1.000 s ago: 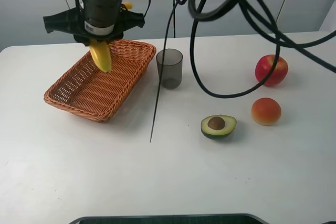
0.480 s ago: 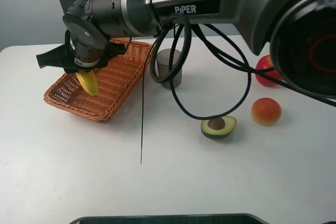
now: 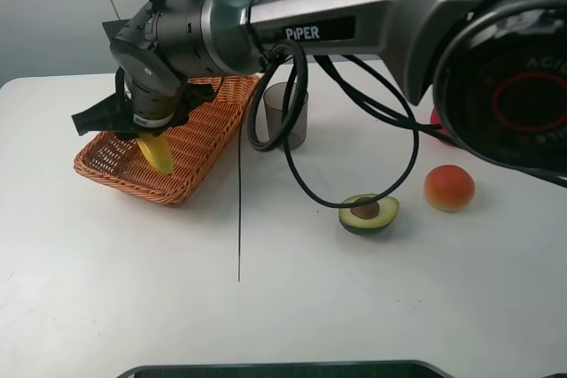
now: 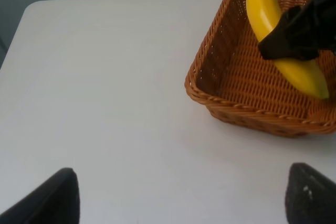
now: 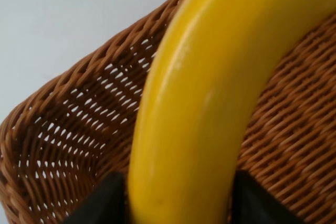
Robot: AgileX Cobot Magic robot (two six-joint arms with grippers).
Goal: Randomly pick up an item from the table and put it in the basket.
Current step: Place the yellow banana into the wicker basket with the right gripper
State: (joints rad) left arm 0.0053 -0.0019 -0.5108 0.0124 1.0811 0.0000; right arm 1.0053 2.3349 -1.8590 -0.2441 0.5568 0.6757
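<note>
My right gripper [image 3: 152, 135] reaches across to the left and is shut on the yellow banana [image 3: 159, 153]. It holds the banana tip-down inside the orange-brown wicker basket [image 3: 115, 168], low over its floor. The left wrist view shows the banana [image 4: 270, 3] in the basket [image 4: 247, 109], with black fingers [image 4: 294, 38] clamped on it. The right wrist view is filled by the banana [image 5: 199, 77] between the pads [image 5: 105, 200], with the basket's weave [image 5: 63, 129] behind. My left gripper [image 4: 184, 198] is open and empty over the white table [image 4: 105, 103], left of the basket.
A grey translucent cup [image 3: 286, 114] stands just right of the basket. A halved avocado [image 3: 368, 213] and an orange-red fruit [image 3: 448, 187] lie at the right. A red apple [image 3: 436, 118] is mostly hidden behind the arm. Black cables [image 3: 292, 157] and a thin black line [image 3: 239, 219] hang over the middle of the table.
My right gripper has come down and moved toward the basket's left front with the banana. The banana's tip is now lower inside the basket.
</note>
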